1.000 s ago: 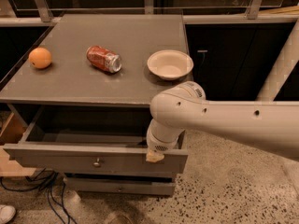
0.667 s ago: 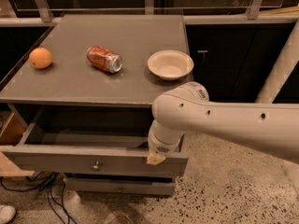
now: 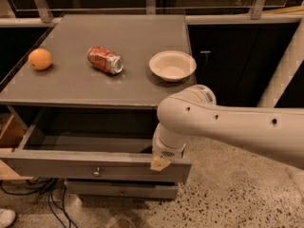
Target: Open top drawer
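Below the grey cabinet top (image 3: 95, 87), the top drawer (image 3: 52, 165) stands pulled out toward the camera. It has a flat grey front with 1 small round metal knob (image 3: 97, 172) at centre, and its dark interior is exposed. The gripper (image 3: 160, 163) sits at the right end of the front's upper edge, largely hidden by the white arm (image 3: 228, 122); whether it is open or closed cannot be told. On top lie 1 orange (image 3: 40, 59), 1 red can (image 3: 105, 60) on its side and 1 bowl (image 3: 172, 65).

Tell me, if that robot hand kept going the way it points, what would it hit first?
The hand points downward at the front edge of the top drawer and looks to be touching it, so that edge comes first, though depth is hard to judge.
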Robot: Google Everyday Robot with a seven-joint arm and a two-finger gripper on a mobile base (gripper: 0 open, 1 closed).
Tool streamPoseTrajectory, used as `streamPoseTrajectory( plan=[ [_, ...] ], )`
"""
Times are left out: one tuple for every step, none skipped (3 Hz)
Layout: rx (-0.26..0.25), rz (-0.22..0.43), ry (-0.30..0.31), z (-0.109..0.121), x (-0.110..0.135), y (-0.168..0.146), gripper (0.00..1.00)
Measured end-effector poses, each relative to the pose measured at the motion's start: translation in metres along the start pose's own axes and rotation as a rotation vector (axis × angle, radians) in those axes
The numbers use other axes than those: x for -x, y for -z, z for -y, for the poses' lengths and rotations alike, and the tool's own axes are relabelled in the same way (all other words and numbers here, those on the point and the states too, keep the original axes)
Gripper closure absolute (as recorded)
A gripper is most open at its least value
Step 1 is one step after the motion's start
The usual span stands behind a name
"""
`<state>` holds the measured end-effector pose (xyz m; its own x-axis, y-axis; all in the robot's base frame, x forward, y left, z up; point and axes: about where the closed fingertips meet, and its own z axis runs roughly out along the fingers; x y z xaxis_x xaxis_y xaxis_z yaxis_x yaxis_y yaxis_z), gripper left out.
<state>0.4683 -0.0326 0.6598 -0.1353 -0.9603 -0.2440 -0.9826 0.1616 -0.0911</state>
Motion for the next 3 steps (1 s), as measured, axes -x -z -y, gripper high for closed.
streamPoseTrajectory(
  plan=[
    [-0.005, 0.018, 0.007, -0.0056, 0.0006, 0.0062, 1.00],
    [-0.005, 0.018, 0.007, -0.0056, 0.0006, 0.0062, 1.00],
    [-0.005, 0.015, -0.007, -0.0097, -0.0024, 0.0076, 1.00]
  ],
)
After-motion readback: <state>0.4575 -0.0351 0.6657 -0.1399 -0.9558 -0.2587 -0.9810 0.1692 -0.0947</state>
